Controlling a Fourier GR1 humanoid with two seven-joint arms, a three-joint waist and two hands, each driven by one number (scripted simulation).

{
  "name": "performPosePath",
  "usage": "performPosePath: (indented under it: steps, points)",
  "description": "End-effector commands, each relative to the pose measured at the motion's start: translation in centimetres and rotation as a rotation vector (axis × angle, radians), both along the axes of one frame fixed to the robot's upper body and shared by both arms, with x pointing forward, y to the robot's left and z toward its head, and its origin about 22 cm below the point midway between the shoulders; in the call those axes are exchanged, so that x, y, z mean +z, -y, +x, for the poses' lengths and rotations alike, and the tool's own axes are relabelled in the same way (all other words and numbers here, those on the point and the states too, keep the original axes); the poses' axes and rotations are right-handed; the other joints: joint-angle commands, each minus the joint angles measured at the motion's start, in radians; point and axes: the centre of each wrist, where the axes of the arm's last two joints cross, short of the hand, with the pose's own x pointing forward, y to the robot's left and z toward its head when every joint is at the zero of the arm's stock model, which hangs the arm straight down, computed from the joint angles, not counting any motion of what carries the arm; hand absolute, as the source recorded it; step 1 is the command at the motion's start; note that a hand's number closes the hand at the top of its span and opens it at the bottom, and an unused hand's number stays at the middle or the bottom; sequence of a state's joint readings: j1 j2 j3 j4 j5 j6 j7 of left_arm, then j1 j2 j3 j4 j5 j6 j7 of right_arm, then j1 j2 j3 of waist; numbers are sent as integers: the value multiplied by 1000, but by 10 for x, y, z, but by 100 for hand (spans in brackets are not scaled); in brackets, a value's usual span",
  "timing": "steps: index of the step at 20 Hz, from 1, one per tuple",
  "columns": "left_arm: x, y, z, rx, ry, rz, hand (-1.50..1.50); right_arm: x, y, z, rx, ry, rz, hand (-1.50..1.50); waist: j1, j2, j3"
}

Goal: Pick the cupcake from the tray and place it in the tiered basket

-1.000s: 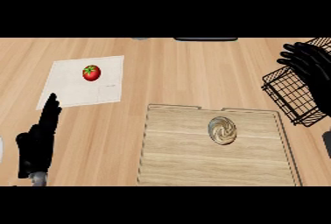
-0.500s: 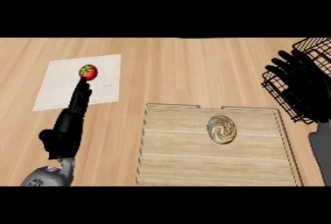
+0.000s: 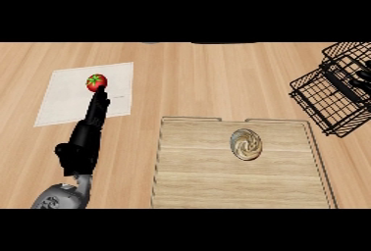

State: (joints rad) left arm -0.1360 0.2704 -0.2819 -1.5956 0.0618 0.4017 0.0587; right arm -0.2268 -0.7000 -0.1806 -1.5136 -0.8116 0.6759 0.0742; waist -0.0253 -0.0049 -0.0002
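Cupcake untouched on tray, left hand straight-fingered, tips touching tomato, farther forward than before, right hand at basket, fingers unclear.

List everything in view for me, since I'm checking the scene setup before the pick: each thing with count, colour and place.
cupcake: one, swirled brown and cream, on the tray, near its middle
tray: one, light wood, lower centre-right of the counter
basket: one, black wire, right edge
tomato: one, red with a green top, on the mat
mat: one, white, upper left
counter: one, light wood, under everything
left hand: one, black on a grey forearm, fingers straight, tips at the tomato
right hand: one, black, partly seen at the right edge behind the basket wires
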Motion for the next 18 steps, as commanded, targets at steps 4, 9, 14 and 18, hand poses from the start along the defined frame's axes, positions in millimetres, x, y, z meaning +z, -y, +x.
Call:
performPosePath:
  steps: [4, 9, 14, 18]
  points:
    - [-9, 0, -1, -15, -18, -1, 0, 118, -24, -19, 43, 231, -683, -150, 13, -2, -5]
    - [0, 2, 7, -18, 8, 7, 0, 139, -78, -39, 40, 335, -958, -150, 28, 1, -3]
    - [-12, -4, 9, -16, 9, 0, 0, 122, -122, -56, 54, 289, -1081, -150, 26, 3, -2]
    - [-7, -1, 7, -29, 8, -7, 0, 137, -151, -57, 41, 262, -1099, -150, 36, 4, -2]
